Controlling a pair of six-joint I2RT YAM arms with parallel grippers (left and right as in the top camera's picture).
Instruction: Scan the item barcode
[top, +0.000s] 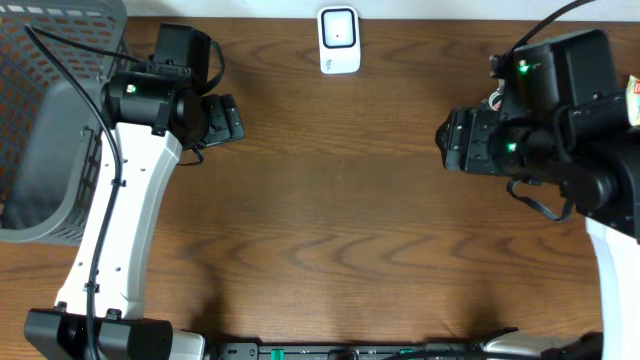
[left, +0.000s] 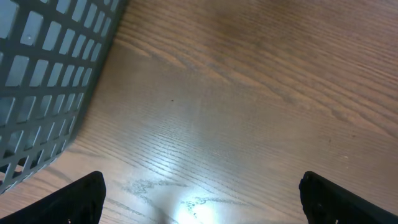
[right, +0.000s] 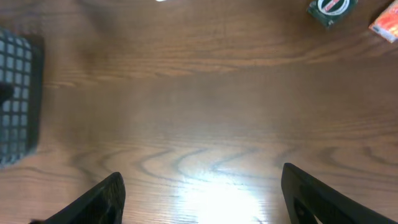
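Note:
A white barcode scanner with a dark square outline stands at the table's far edge, in the middle. In the right wrist view a dark green item with a red and white label and an orange item lie at the top right, far from the fingers. A colourful packet edge shows at the overhead view's right border. My right gripper is open over bare wood with nothing between its fingers. Beside the basket, my left gripper is wide open and holds nothing.
A grey mesh basket fills the table's left end; its wall stands close to the left gripper. The same basket shows at the left of the right wrist view. Brown wooden tabletop lies between the arms.

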